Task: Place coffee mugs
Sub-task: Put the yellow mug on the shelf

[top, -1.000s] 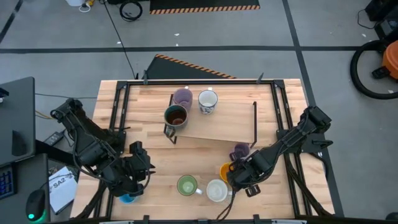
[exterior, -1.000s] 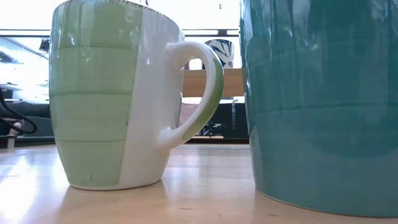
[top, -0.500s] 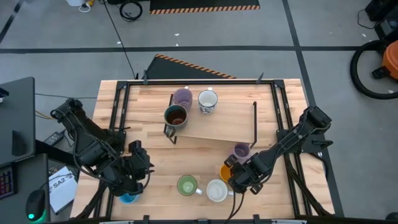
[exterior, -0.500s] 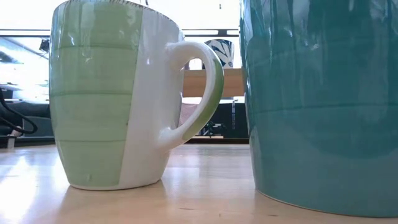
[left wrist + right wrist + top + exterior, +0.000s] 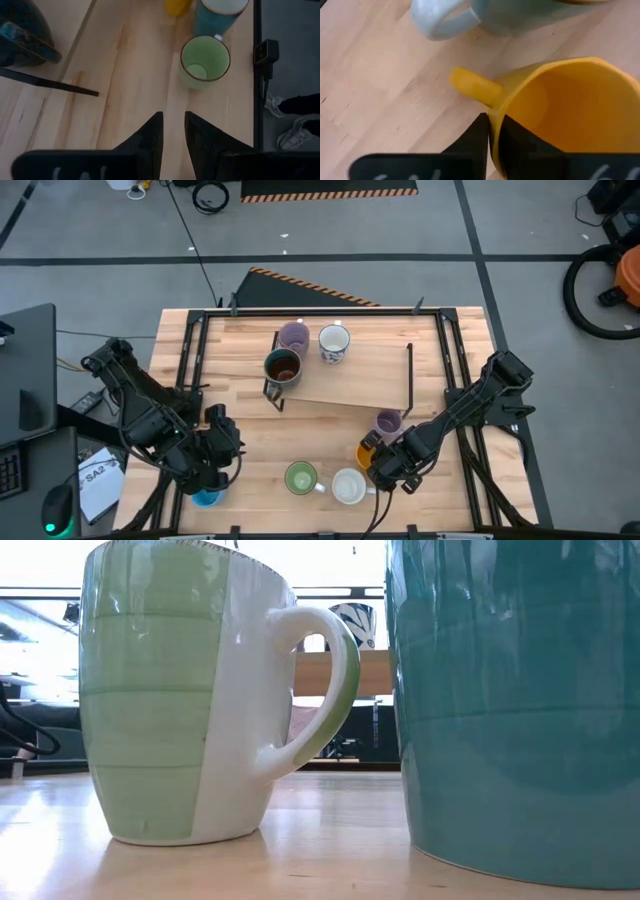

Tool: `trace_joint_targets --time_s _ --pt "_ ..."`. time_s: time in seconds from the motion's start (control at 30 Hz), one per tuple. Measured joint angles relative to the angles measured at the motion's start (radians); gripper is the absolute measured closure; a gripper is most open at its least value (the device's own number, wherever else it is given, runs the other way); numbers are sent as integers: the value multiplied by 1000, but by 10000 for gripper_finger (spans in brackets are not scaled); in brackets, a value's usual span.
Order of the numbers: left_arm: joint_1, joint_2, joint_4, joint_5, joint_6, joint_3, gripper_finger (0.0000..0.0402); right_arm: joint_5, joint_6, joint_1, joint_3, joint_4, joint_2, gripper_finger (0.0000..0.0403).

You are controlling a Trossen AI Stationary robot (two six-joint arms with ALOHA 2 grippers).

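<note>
Right gripper (image 5: pixel 492 131) jaws have just closed on the orange mug (image 5: pixel 570 110) rim, ready to lift; left gripper (image 5: pixel 173 131) idle, jaws slightly apart, empty.

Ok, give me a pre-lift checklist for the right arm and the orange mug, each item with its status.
1. Right gripper pinching the orange mug at its rim: ok.
2. Orange mug upright on the table: ok.
3. Clearance from the white mug beside it: cannot tell, they sit very close.
4. Lavender mug clear of the lift path: cannot tell.
5. Left gripper away from the right arm's area: ok.
</note>
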Motion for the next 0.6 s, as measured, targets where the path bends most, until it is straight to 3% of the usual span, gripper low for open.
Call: trace_joint_targets --time_s 0.4,0.6 --pt "0 0 -13 33 -1 0 318 5 -47 13 162 -175 -2 366" --pt "0 0 -13 29 -4 0 318 147 -73 5 291 -261 -2 368"
